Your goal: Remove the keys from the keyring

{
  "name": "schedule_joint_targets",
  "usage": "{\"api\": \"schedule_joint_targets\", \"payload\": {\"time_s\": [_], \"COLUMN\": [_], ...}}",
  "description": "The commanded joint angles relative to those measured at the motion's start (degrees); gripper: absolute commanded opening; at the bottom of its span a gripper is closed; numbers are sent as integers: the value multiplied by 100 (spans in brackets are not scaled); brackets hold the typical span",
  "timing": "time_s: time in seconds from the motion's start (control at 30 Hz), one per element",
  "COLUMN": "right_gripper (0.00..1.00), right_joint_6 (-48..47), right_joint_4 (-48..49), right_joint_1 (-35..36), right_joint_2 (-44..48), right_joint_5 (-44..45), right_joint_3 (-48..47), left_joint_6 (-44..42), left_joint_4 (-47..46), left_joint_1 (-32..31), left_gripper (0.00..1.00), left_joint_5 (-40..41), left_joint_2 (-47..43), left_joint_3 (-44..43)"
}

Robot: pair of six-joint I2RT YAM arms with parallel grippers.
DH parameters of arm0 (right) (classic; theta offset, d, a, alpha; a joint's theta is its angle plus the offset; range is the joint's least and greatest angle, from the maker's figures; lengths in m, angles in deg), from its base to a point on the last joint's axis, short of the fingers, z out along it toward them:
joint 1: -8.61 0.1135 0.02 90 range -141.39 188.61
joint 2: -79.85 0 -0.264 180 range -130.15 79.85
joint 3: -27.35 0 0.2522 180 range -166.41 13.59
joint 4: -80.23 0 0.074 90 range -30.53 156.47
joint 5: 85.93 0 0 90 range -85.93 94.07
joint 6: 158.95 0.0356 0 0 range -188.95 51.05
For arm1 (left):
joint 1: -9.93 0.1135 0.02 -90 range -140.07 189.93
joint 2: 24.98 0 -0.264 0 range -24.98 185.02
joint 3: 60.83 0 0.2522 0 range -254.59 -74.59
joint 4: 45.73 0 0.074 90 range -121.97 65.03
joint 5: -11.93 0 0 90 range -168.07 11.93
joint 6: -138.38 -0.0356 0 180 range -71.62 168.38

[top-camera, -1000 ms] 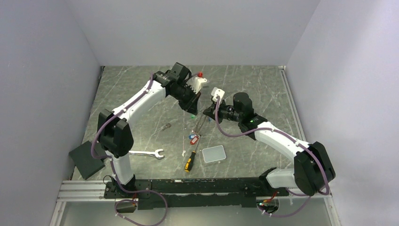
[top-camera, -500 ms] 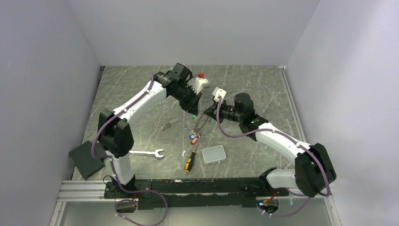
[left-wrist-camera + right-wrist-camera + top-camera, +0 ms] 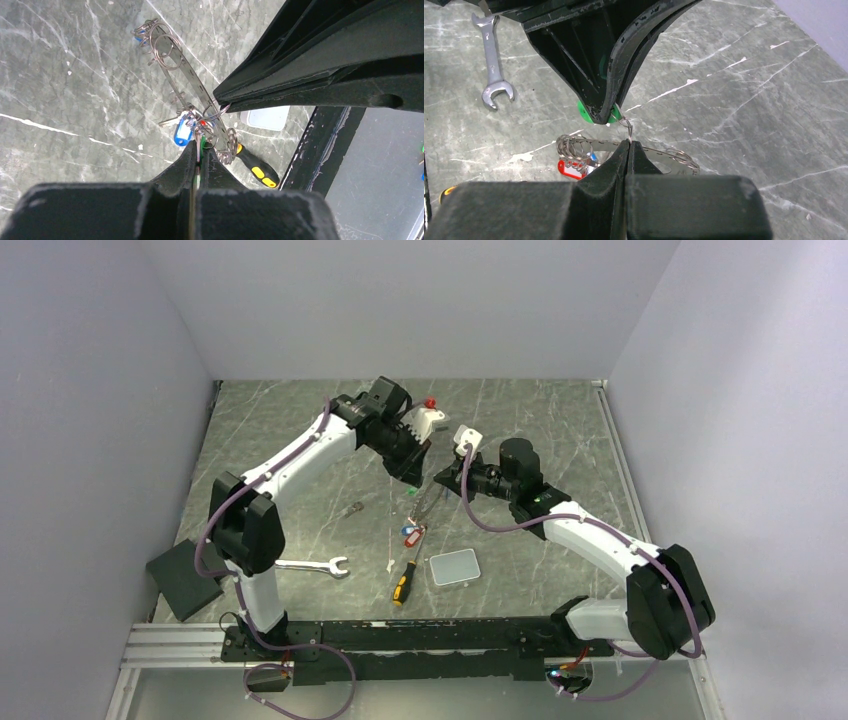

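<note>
My left gripper [image 3: 412, 476] [image 3: 199, 149] is shut on the green plastic tag [image 3: 583, 112] of one key. My right gripper [image 3: 437, 479] [image 3: 629, 144] is shut on the small wire ring [image 3: 629, 131] that links that tag to the keyring. The two tips almost touch above the table. The keyring [image 3: 192, 82] [image 3: 651, 151] is a thin metal loop hanging below them with several small rings. The keys with blue [image 3: 183, 134] and red [image 3: 570, 170] tags dangle at its low end [image 3: 410, 534].
A yellow-and-black screwdriver [image 3: 403, 583], a grey box [image 3: 454, 567] and a silver wrench [image 3: 312, 566] lie near the front. A small loose key [image 3: 352, 508] lies left of the bunch. A black pad [image 3: 183, 580] sits at the left edge.
Both grippers have hardly moved, still pinched together. The bunch hangs as before and both grips are unchanged.
</note>
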Motion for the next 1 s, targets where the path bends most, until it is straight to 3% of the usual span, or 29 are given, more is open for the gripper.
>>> {"api": "schedule_joint_targets", "payload": {"time_s": [0.0,0.63,0.8,0.97], "right_gripper": [0,0,0,0], "right_joint_6": [71,37,-33,-339], "right_joint_4": [536,498,200,-727], "right_joint_1": [-13,-92,-216,-286], "right_joint_2": [255,309,399,708], "right_joint_5": [-35,-2,88,424], "right_joint_3": [-30,-26,-100,-373], "left_joint_6": [49,106,167,204], "left_joint_4": [-127,-167,-196,-333], "left_joint_1": [-55,-83,362,822], "left_gripper": [0,0,0,0], "left_joint_5": [52,110,151,84], "left_joint_2": [74,7,-293,-705], "left_joint_3": [84,245,405,792]}}
